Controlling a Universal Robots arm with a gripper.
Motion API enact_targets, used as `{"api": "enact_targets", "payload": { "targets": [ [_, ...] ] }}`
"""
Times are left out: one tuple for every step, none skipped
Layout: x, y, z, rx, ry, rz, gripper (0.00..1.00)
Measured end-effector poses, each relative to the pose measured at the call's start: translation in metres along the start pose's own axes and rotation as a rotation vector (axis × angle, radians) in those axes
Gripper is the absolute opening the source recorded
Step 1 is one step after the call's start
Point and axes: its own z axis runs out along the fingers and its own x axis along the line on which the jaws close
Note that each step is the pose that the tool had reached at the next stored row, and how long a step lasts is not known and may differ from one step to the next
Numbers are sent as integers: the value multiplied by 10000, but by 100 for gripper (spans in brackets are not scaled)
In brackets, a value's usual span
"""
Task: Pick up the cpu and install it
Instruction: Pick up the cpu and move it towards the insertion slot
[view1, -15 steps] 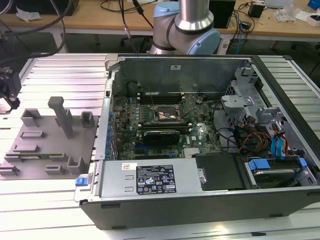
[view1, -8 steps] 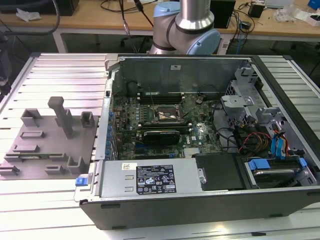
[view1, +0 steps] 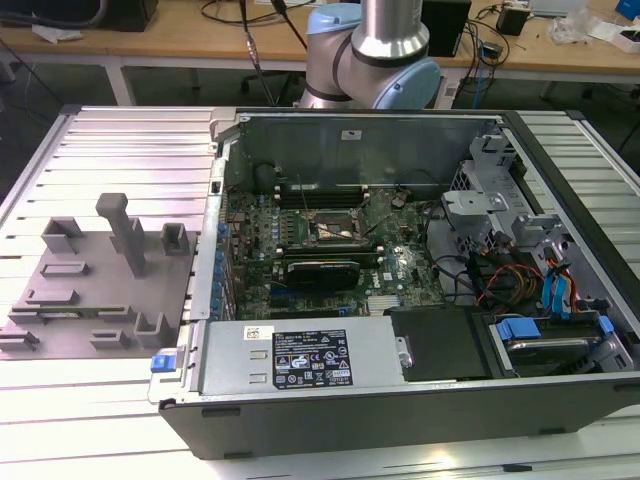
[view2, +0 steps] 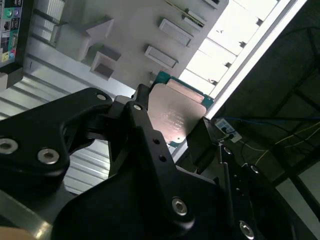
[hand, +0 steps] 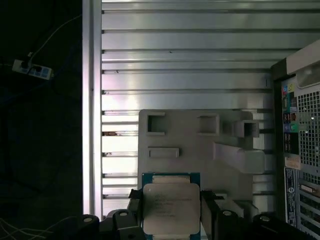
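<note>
In both wrist views the cpu (view2: 176, 111) (hand: 171, 206), a flat square chip with a silvery top and a green rim, sits between the black fingers of my gripper (view2: 172, 124) (hand: 171, 211), which is shut on its two opposite edges. It hangs in the air above the grey fixture plate (hand: 190, 145) (view2: 130, 30) (view1: 90, 290). The black-framed motherboard socket (view1: 335, 228) lies inside the open computer case (view1: 300, 420), left of the middle. The arm's upper joints (view1: 370, 50) stand behind the case.
Grey blocks and a tall post (view1: 125, 232) rise from the fixture plate. The ribbed metal table (view1: 110, 140) runs under everything, with a dark drop beyond its edge (hand: 92, 125). Cables, a drive bay (view1: 490, 215) and a power supply (view1: 300, 358) fill the case.
</note>
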Motion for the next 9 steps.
{"api": "enact_targets", "payload": {
  "targets": [
    [0, 2, -34, 0, 0, 0, 55],
    [-1, 4, -58, 1, 1, 0, 55],
    [-1, 6, -83, 0, 0, 0, 55],
    [-1, 7, -112, 0, -1, 0, 55],
    [-1, 8, -131, 0, 0, 0, 55],
    [-1, 8, -138, 0, -1, 1, 55],
    [-1, 8, -138, 0, -2, 0, 55],
    [-1, 8, -138, -1, -3, 0, 55],
    [-1, 8, -139, -1, -2, 0, 55]
  ]
}}
